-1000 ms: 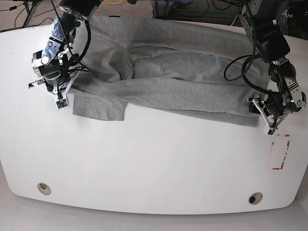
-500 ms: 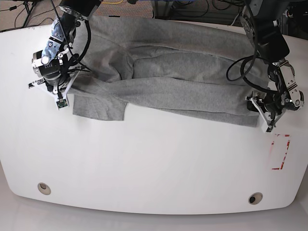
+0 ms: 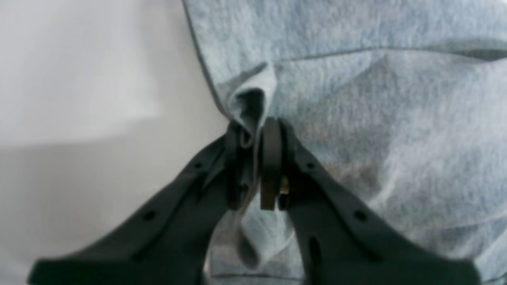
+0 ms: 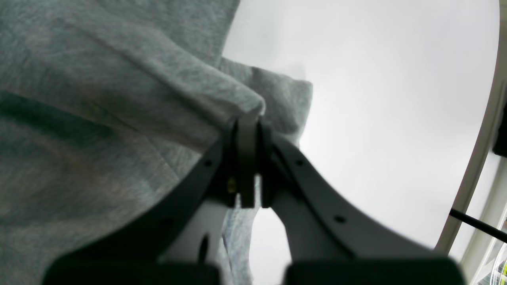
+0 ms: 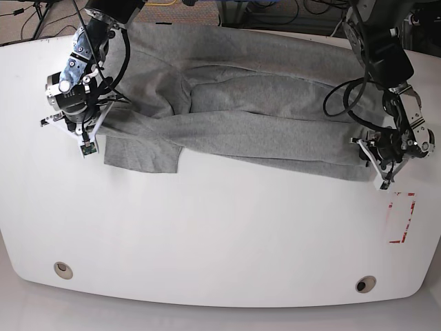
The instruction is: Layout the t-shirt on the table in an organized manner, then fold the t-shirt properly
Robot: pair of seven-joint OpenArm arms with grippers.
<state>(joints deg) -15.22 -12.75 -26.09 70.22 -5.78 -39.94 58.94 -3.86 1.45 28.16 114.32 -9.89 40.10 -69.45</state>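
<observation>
- Grey heather fabric: I see the t-shirt point(image 5: 241, 124) lying rumpled across the far half of the table point(image 5: 220, 234), bunched into long folds.
- My left gripper point(image 3: 257, 158) has its fingers pressed together on a pinched fold at the shirt's edge.
- My right gripper point(image 4: 248, 158) is likewise clamped on a rolled fold of the shirt, at the opposite end.
- A red-outlined rectangle mark point(image 5: 401, 218) sits near the left gripper, apart from the shirt.
- Two grommet holes point(image 5: 63, 269) lie along the near edge.
- Black cables point(image 5: 341, 100) loop over the fabric beside the left arm.
</observation>
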